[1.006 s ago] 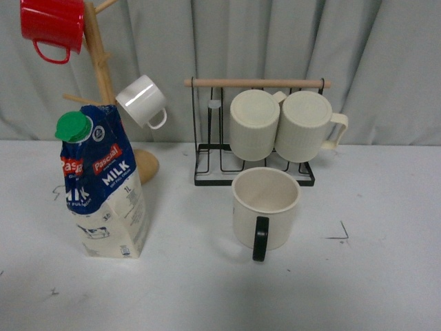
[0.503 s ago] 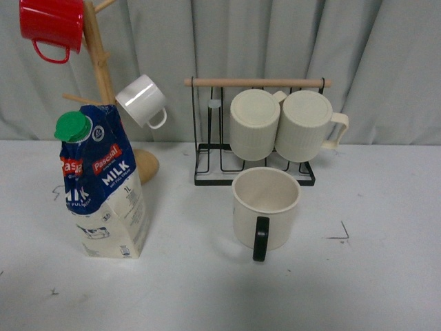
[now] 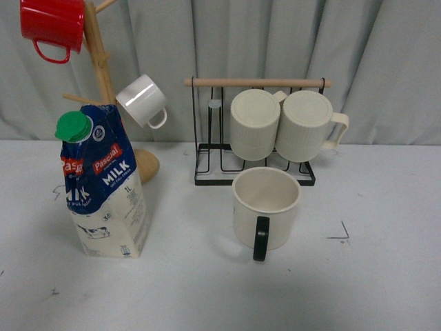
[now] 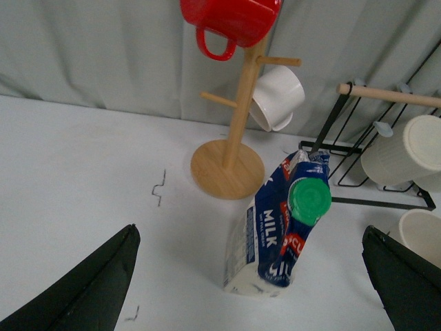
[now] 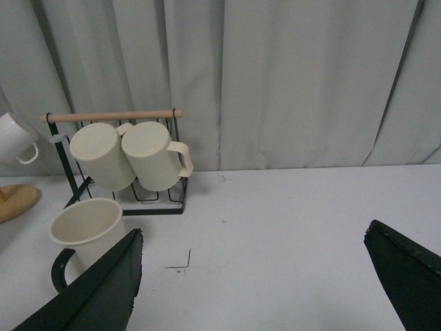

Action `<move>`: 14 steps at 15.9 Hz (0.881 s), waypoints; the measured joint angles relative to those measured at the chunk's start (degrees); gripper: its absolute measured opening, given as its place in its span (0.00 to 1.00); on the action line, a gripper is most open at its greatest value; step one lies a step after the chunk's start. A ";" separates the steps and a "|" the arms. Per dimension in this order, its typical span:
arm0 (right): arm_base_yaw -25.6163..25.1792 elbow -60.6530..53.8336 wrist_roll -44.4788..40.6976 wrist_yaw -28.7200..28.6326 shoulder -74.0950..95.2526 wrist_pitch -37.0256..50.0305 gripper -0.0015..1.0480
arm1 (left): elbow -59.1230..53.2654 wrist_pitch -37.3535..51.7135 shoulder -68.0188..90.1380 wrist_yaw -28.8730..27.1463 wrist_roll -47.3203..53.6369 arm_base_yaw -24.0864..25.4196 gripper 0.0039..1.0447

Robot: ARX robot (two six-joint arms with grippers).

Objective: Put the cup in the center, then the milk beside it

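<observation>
Jaws of left gripper [image 4: 249,233] and right gripper [image 5: 253,231]: spread wide, empty.
Cup [image 3: 265,207] stands upright just in front of the wire rack [image 3: 213,82]; milk [image 3: 103,186] stands well left of the rack.

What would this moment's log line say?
cup: upright, near centre | milk: standing, left of cup | left claw: open | right claw: open

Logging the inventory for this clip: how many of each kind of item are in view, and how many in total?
Red mug: 1
Small white cup: 1
Ribbed cream mugs: 2
Cream cup with black handle: 1
Milk carton: 1
Wooden mug tree: 1
Wire rack: 1
Total: 8
</observation>
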 joint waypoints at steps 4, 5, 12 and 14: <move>0.00 0.00 -0.02 0.02 0.00 0.00 0.94 | 12.22 7.93 23.63 2.45 2.95 -1.25 0.94; 0.00 0.00 0.00 0.02 0.00 -0.02 0.94 | 12.83 7.50 26.99 4.04 3.15 -1.57 0.94; 0.00 0.00 -0.02 0.02 0.00 -0.02 0.94 | 14.71 8.83 33.42 5.79 3.13 -2.03 0.94; 0.00 0.00 0.00 0.00 0.00 -0.02 0.94 | 14.62 10.05 35.67 5.70 3.13 -3.23 0.94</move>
